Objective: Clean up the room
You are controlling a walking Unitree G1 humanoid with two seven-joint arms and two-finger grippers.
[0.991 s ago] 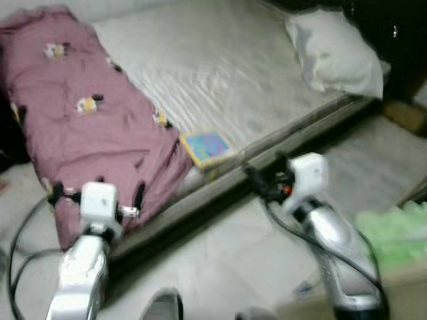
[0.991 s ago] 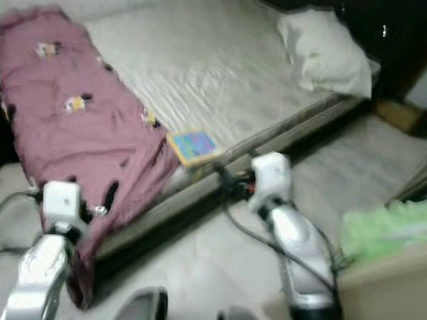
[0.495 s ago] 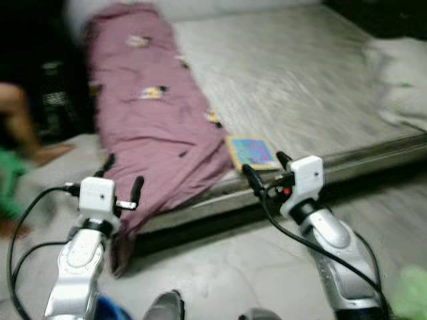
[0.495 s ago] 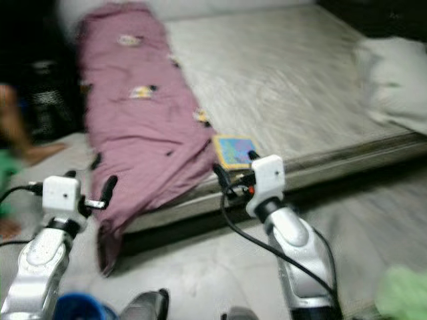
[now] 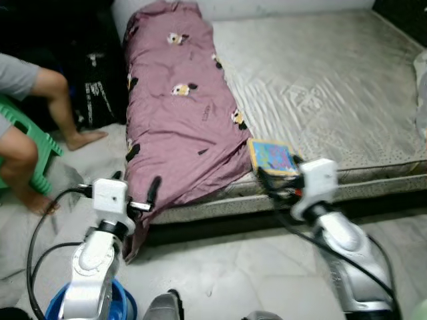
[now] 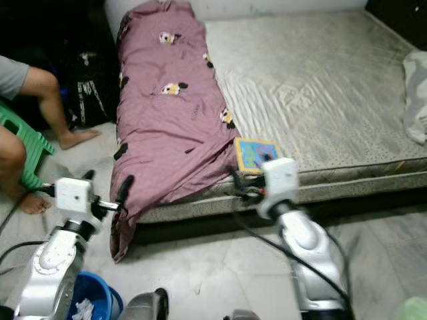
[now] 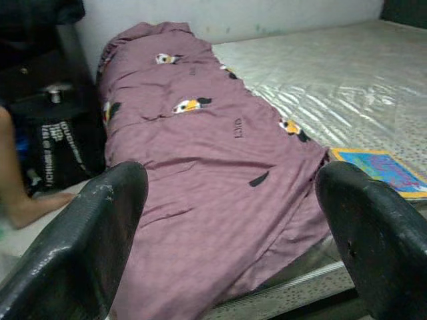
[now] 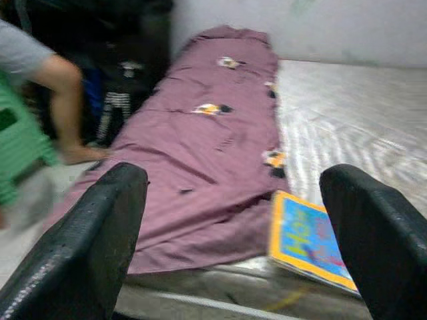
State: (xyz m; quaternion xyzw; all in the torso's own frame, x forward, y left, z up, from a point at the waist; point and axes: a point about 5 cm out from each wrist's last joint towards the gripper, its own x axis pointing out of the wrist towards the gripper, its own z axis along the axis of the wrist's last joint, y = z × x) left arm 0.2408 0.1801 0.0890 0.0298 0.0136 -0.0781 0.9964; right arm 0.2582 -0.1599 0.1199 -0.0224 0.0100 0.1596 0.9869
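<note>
A mauve blanket (image 5: pixel 180 113) with small cartoon prints lies along the left side of a bare grey mattress (image 5: pixel 320 87) and droops over its front edge. A blue and yellow picture book (image 5: pixel 273 157) rests on the mattress edge beside the blanket. My left gripper (image 5: pixel 137 190) is open, held above the floor just in front of the blanket's hanging corner. My right gripper (image 5: pixel 277 181) is open too, its fingers right at the mattress edge below the book. In the wrist views the blanket (image 7: pixel 200 153) and the book (image 8: pixel 303 240) lie ahead of empty fingers.
A person sits at the far left on a green stool (image 5: pixel 27 157), bare legs and feet (image 5: pixel 83 139) on the floor. A blue bucket (image 6: pixel 87 300) stands by my left arm. A dark bag (image 5: pixel 97 93) leans beside the bed. A white pillow (image 6: pixel 415 93) lies at the right.
The camera has swung left: the bed and pillow slid right in view, and the person, stool and bucket came in. Both grippers stay open, raised in front of the bed.
</note>
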